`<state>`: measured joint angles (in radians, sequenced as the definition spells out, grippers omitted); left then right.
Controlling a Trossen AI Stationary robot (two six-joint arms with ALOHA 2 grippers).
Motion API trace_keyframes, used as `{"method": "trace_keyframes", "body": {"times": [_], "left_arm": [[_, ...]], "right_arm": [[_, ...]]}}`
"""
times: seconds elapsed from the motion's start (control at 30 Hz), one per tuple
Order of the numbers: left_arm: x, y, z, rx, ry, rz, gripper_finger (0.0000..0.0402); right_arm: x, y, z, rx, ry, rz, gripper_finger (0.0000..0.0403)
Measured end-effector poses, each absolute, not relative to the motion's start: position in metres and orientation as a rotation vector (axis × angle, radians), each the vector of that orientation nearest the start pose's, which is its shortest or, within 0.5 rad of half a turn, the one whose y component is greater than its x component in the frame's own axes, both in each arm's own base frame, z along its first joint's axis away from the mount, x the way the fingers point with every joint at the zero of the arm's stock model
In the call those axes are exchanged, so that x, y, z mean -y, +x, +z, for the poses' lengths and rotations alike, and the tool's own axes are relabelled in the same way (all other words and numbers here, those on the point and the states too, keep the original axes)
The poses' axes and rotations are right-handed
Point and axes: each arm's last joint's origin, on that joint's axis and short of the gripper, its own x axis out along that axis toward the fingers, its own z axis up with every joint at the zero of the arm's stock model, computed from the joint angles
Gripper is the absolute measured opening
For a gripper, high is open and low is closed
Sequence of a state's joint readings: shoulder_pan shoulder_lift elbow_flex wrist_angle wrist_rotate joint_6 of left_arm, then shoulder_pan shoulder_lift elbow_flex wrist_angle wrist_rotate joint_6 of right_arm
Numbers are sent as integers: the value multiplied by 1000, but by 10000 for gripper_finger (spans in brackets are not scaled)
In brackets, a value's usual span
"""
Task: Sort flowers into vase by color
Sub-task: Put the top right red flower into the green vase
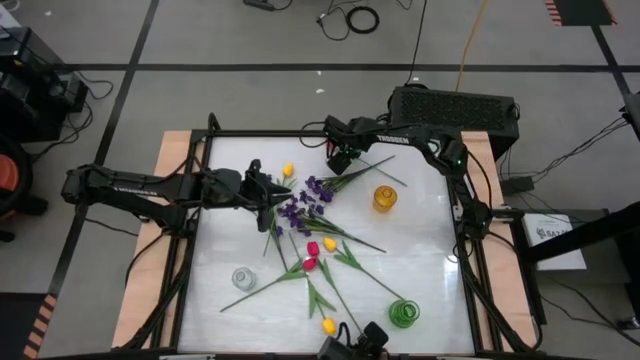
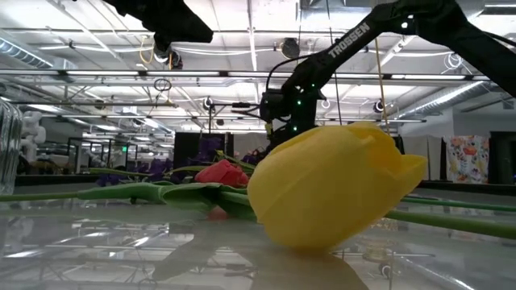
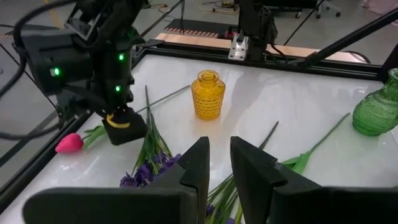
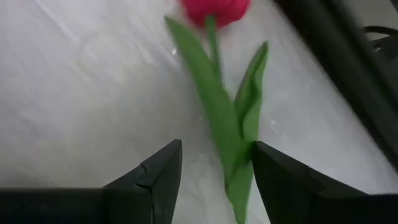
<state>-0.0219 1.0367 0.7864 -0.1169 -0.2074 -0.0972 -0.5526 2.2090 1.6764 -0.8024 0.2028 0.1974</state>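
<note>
your right gripper (image 4: 211, 180) hangs low over the back of the table (image 1: 420, 240) with its jaws spread and nothing between them. in its wrist view the pink tulip (image 4: 214, 9) lies straight ahead on the white surface, its bloom away from the gripper and its stem and leaves (image 4: 227, 124) running back toward the fingers, nearer one of them than the middle of the gap. the long axis runs along the gripper's reach, so the fingers already stand either side of it.

your right arm is clearly the nearer one to this flower. in the left wrist view the same tulip (image 3: 69, 143) lies beside the right arm's wrist, near the table's edge. a small sideways shift to centre the stem, then straight down, looks like what the grasp needs.

your left gripper (image 3: 219, 165) waits over the purple sprigs (image 1: 300, 205) at the middle of the table, fingers close together with nothing held.

the yellow vase (image 1: 385, 198) stands just beside the right arm's work, the green vase (image 1: 404, 313) and the clear vase (image 1: 243, 277) toward the front. none holds a flower yet.
</note>
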Motion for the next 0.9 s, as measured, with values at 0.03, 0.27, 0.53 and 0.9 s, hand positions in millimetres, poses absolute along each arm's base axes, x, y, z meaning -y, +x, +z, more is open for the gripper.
{"method": "trace_keyframes", "body": {"times": [0.03,0.27,0.53,0.9], "left_arm": [[-1,228,294,-356,-54,200,73],[-1,228,294,-356,-52,199,73],[-1,228,294,-357,-49,198,73],[-1,228,294,-358,-49,198,73]], "right_arm": [[237,373,149,-1281,397,-771,187],[237,373,149,-1280,391,-768,165],[237,372,149,-1282,398,-773,51],[227,374,178,-1199,396,-767,6]]}}
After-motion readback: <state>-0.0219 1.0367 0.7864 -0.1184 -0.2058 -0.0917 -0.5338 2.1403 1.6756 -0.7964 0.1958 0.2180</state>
